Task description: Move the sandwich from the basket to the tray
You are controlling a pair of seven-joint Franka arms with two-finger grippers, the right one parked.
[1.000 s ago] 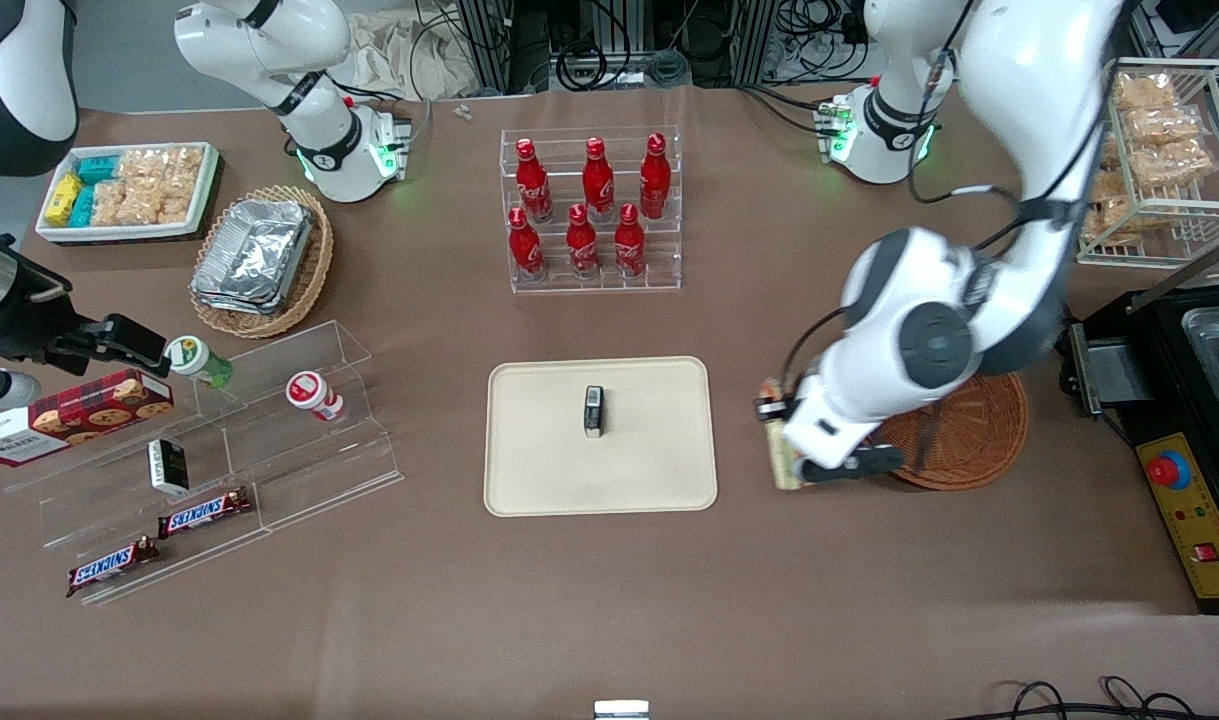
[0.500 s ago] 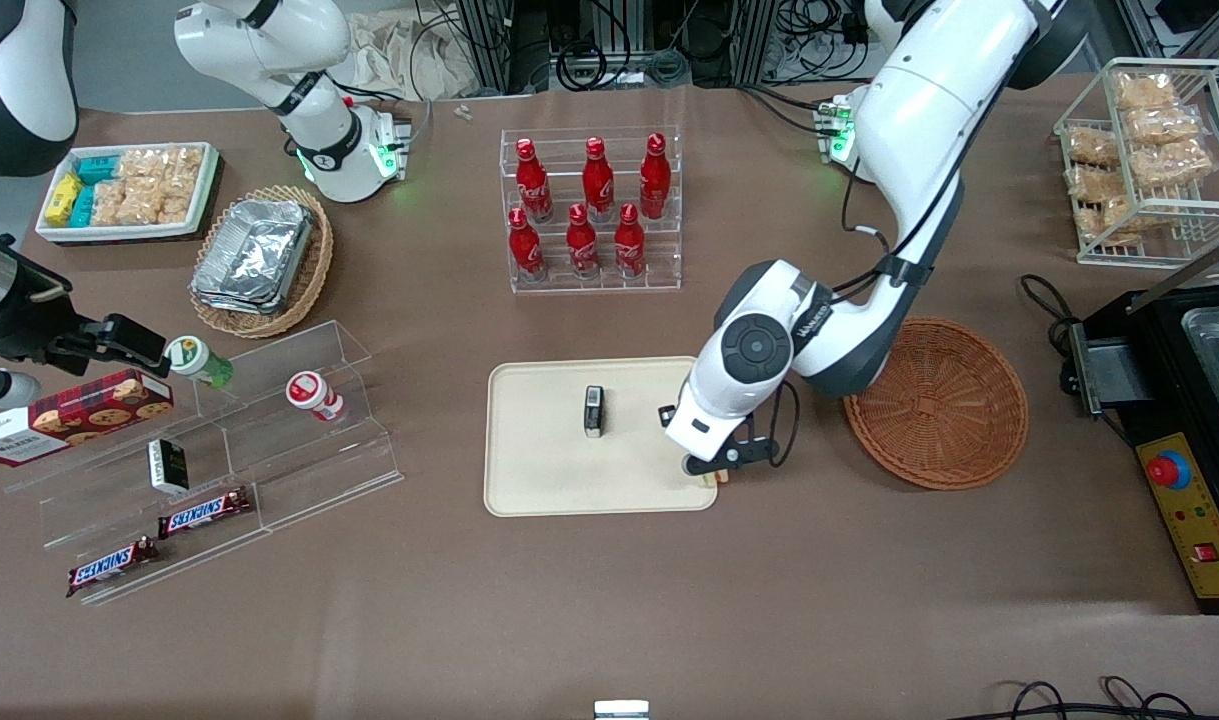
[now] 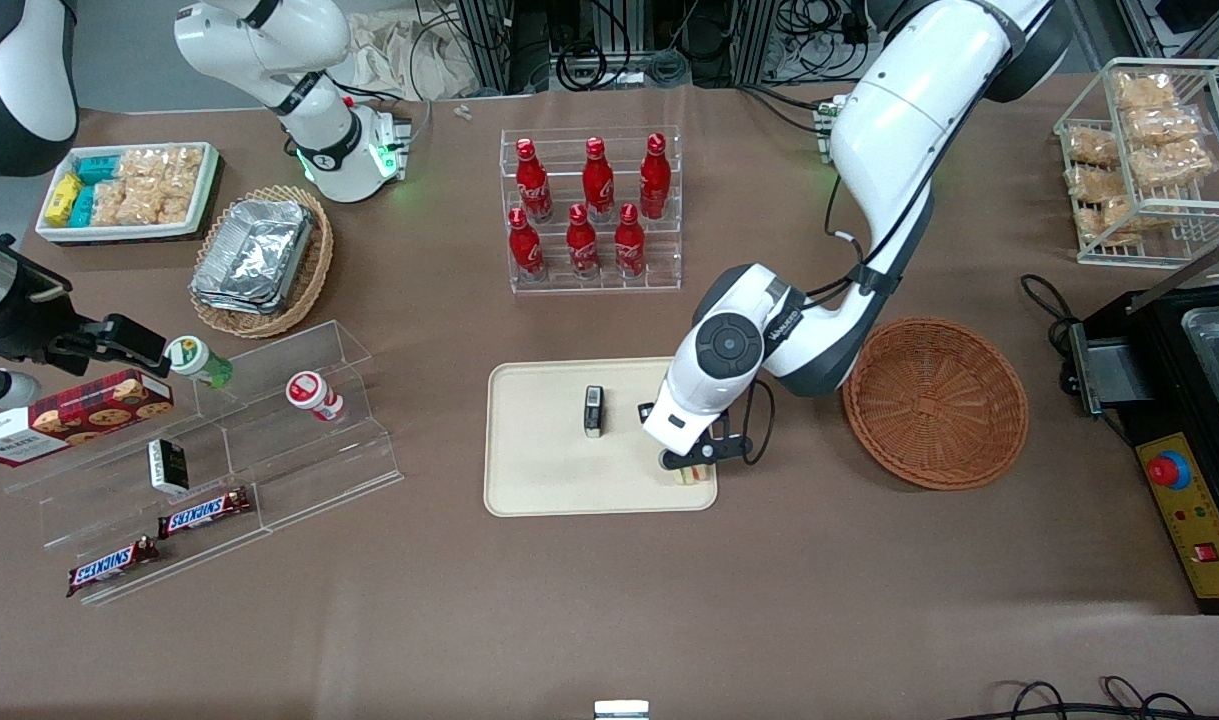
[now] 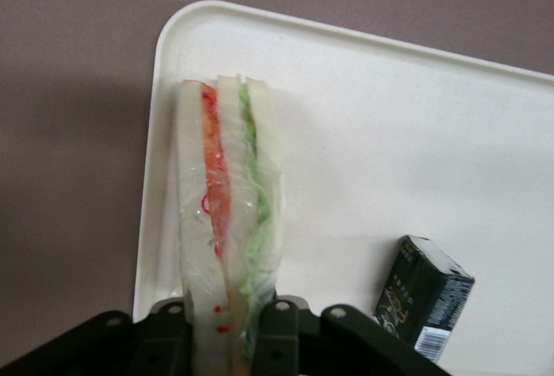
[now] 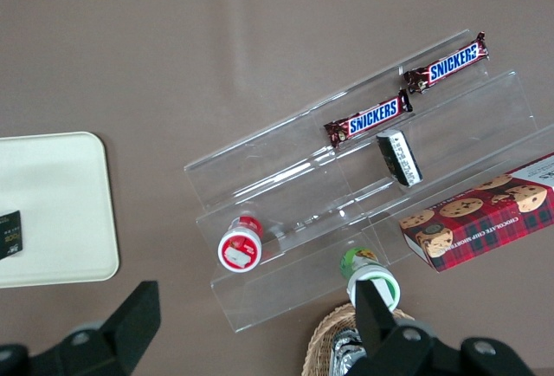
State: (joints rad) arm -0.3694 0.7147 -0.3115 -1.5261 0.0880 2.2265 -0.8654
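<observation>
Sandwich [image 4: 227, 220] clamped edge-up in gripper [image 3: 691, 466] fingers [image 4: 275, 328], over the tray [image 3: 539, 480] corner nearest front camera on the working arm's side, beside a small dark box [image 3: 593, 411]. Basket [image 3: 935, 402] holds nothing. Transfer mostly done; left: lower, let go. Contact with tray unclear.

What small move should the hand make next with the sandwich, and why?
Probably lower and then open. The hand is shut on the sandwich, which hangs over a corner of the tray, apart from the small dark box. The basket shows nothing inside, so only the release seems left.
</observation>
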